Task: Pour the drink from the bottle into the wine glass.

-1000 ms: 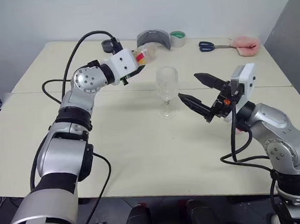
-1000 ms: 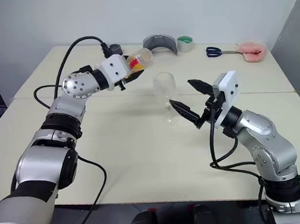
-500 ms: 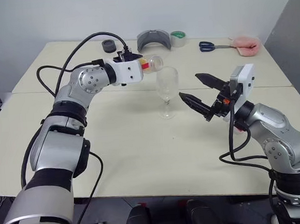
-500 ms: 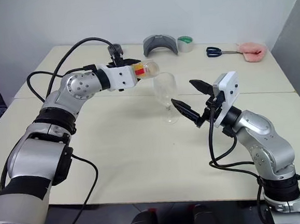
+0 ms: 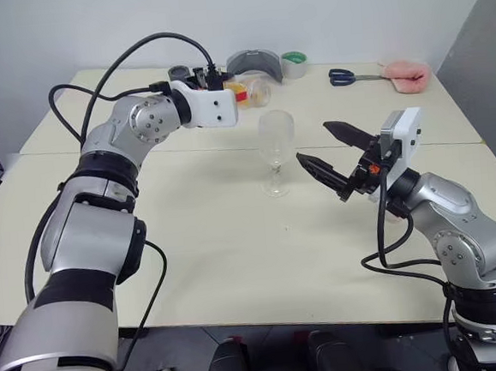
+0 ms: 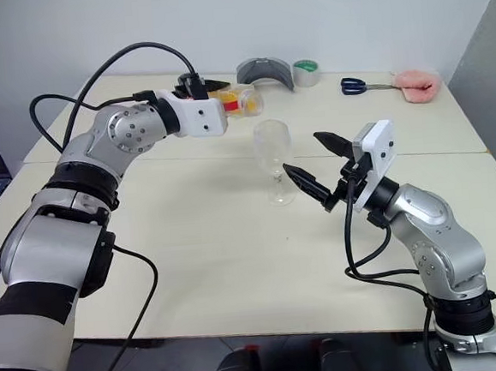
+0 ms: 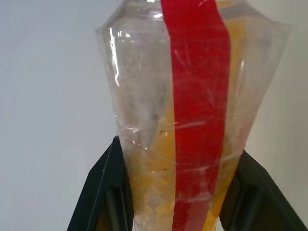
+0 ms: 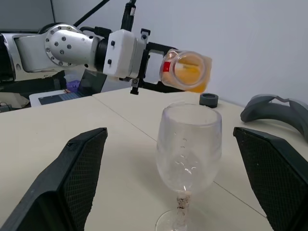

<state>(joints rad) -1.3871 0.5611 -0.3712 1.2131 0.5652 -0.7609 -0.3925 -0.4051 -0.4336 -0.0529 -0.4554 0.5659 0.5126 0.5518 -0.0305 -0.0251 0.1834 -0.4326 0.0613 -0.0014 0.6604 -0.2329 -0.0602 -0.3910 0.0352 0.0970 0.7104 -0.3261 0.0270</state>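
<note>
The left tool (image 5: 234,92) is clamped on the bottle (image 5: 253,90), holding it about level above the tabletop (image 5: 217,231), just left of and beyond the wine glass (image 5: 276,151). Orange drink (image 7: 159,159) sits inside the bottle beside its red label strip. The wine glass stands upright mid-tabletop. To its right, the right tool (image 5: 321,149) hovers with fingers spread wide, holding nothing.

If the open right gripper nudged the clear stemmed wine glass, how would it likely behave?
The clear stemmed wine glass would probably tip easily: a tall bowl on a thin stem and small round foot. It looks empty, so likely light and easy to slide. It may break if toppled on the beige table.
</note>
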